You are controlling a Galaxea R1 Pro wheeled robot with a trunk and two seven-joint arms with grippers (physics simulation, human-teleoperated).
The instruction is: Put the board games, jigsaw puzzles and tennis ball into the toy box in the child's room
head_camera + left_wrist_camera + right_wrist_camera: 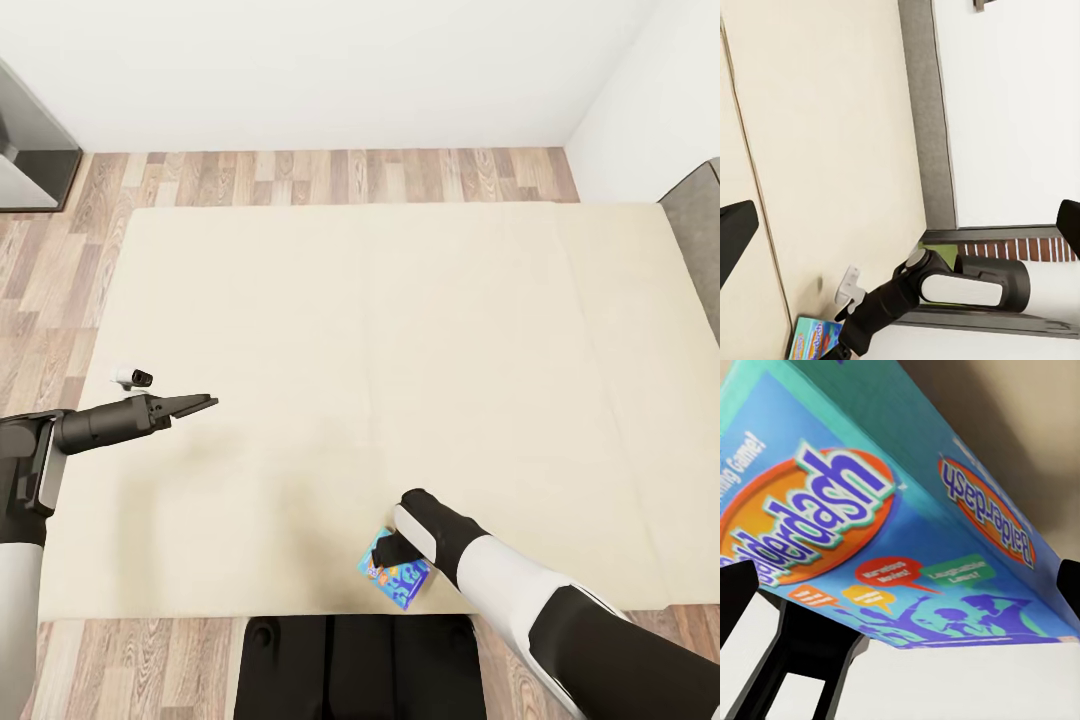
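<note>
A bright blue board game [402,582] with orange print lies tilted near the front edge of the bed [380,350], whose beige mattress is otherwise bare. My right gripper [392,550] is down at the game's far side. In the right wrist view the game's cover [870,525] spans the space between the two black fingers [735,600], which stand wide apart, so the right gripper [900,585] is open. My left gripper [196,404] hovers open and empty over the bed's left side. The left wrist view looks across the mattress to the game [814,339] and my right arm [945,285].
A grey headboard [695,240] runs along the bed's right side. Wood plank floor [50,290] borders the bed at left and back, with a dark cabinet [30,140] in the far left corner. My black base [350,665] stands against the bed's front edge.
</note>
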